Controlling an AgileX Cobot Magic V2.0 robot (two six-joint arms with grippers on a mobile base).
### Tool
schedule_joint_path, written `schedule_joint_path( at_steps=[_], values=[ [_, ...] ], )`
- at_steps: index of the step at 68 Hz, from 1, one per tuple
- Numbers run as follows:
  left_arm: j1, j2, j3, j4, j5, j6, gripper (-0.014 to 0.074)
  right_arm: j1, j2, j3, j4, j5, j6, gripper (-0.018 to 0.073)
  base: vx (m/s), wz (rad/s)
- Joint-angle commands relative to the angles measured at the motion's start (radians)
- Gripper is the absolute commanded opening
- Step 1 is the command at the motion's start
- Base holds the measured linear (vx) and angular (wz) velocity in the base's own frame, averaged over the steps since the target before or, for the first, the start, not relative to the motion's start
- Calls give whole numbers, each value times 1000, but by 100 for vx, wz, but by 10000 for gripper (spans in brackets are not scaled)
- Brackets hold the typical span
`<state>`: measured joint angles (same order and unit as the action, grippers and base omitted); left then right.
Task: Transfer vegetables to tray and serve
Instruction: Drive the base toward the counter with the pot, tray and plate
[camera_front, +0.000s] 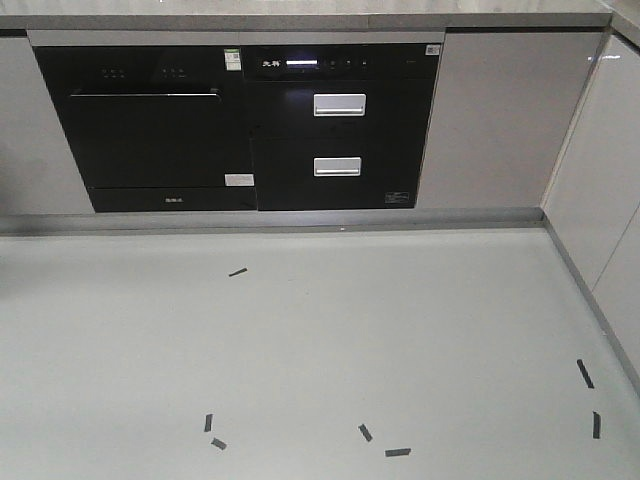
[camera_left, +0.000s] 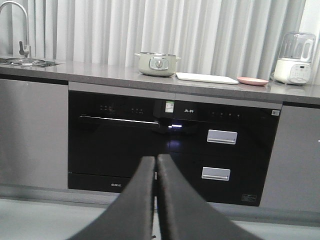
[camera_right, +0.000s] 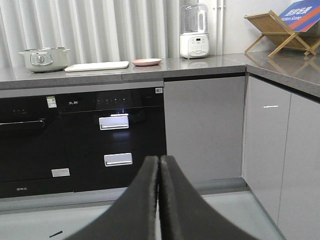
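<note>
On the grey counter (camera_left: 100, 72), above the black built-in appliances (camera_front: 150, 120), the tray (camera_left: 207, 77) lies flat between a pale green pot (camera_left: 157, 63) on its left and a pink plate (camera_left: 253, 81) just beside its right end. A white blender (camera_left: 295, 60) stands further right, toward the corner where the counter turns, and a sink (camera_left: 25, 61) is set into the far left end. No lettuce leaf can be made out in any view. The plate is seen nearly edge-on from both wrists, so whatever may lie on it is hidden – I cannot tell where the vegetables are.

Both arms are held a little above counter height, well apart from the counter, looking at it across bare floor (camera_front: 300, 340) marked with short black tape strips. The left gripper (camera_left: 155, 159) has its jaws pressed together with nothing between them; the right gripper (camera_right: 159, 159) is clenched the same way, also empty.

My judgement is that the task is at its very start – the approach, with no transfer begun. The next move calls for bringing the base up to the counter's front edge, near the tray and plate. An arm then has to tilt its gripper downward so a wrist camera can look down and find the leaf. Its jaws need to part before any reach.
</note>
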<state>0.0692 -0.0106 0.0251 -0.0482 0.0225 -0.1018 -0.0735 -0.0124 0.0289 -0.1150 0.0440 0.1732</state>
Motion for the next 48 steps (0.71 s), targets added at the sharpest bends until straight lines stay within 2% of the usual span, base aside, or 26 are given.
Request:
schedule_joint_path(
  at_steps=[1,48],
  values=[
    [-3,5,8,-1,-70,-10,-6,-6,0,6,-4,-68,-6,-4,14,5],
    [-3,5,8,-1,-70,-10,-6,-6,0,6,-4,-68,-6,-4,11,-1]
  ],
)
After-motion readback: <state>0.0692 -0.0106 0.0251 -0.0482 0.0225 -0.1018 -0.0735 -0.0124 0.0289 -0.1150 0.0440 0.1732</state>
